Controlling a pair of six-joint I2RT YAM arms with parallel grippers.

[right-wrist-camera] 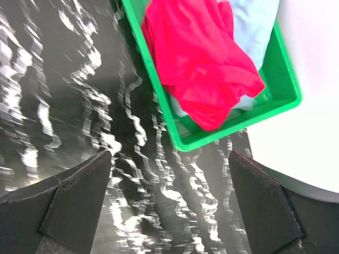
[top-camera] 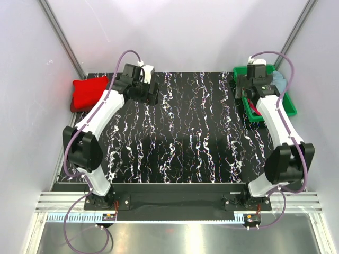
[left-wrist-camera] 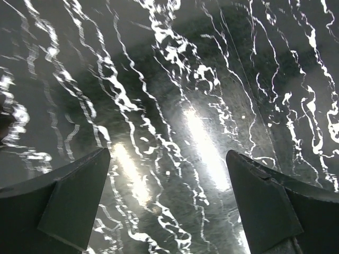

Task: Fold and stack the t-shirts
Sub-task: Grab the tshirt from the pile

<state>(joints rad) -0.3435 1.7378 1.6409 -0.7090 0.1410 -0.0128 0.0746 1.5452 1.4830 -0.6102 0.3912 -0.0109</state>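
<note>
A folded red t-shirt (top-camera: pixel 87 92) lies at the table's far left edge. A crumpled red t-shirt (right-wrist-camera: pixel 204 58) and a pale grey-blue t-shirt (right-wrist-camera: pixel 254 24) lie in the green tray (right-wrist-camera: pixel 241 119) at the far right; the tray (top-camera: pixel 288 103) is partly hidden by my right arm in the top view. My left gripper (top-camera: pixel 151 95) hovers over bare table right of the folded shirt, open and empty (left-wrist-camera: pixel 169 206). My right gripper (top-camera: pixel 249 95) is by the tray's near left corner, open and empty (right-wrist-camera: pixel 169 206).
The table top (top-camera: pixel 180 137) is black with white marbling. White walls stand on the left, back and right. Metal posts rise at the back corners.
</note>
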